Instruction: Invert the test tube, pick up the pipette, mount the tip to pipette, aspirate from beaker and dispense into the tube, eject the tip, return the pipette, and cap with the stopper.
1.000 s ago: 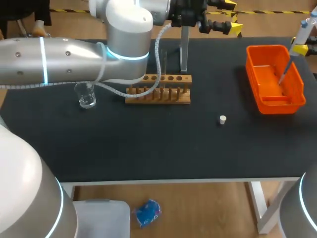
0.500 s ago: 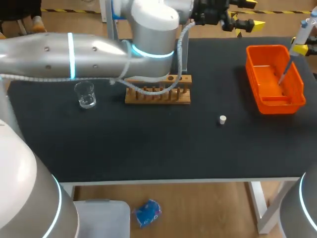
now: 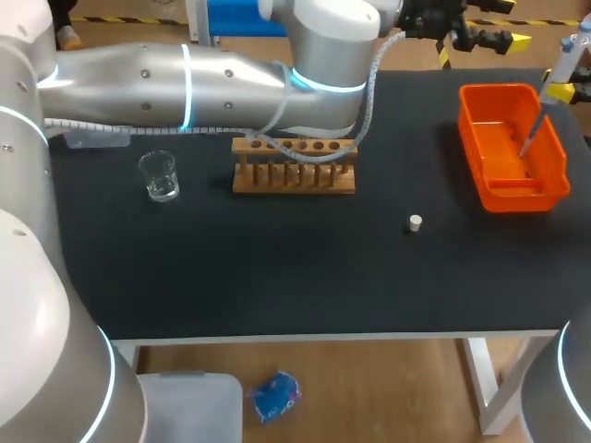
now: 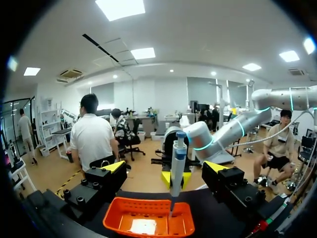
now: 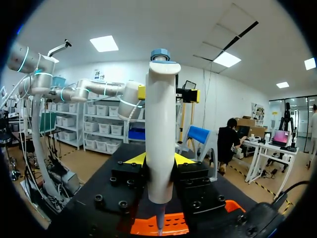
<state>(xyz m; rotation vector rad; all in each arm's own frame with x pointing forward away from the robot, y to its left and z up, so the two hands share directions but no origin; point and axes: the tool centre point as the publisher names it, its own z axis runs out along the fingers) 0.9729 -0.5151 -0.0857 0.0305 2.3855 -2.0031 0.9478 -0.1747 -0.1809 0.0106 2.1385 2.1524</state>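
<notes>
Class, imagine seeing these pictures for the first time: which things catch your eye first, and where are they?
The bright orange tray at the far right of the table stands out, with the pipette held in the right pincer above it. The silver left arm stretches across the far side, by the wooden rack.

At upper right of the head view, grey-white pipette (image 3: 557, 69) with a blue cap, clamped near upright between the yellow tips of the right gripper (image 3: 560, 90), slender lower end pointing down inside the walls of the orange bin (image 3: 526, 197). Toward top centre, wooden tube rack (image 3: 294, 180), a row of holes along its top bar. Near it on the left, clear glass beaker (image 3: 160, 175), upright. Right of centre, small white stopper (image 3: 416, 222) alone on the black table (image 3: 277, 268), well apart from rack and bin
</notes>
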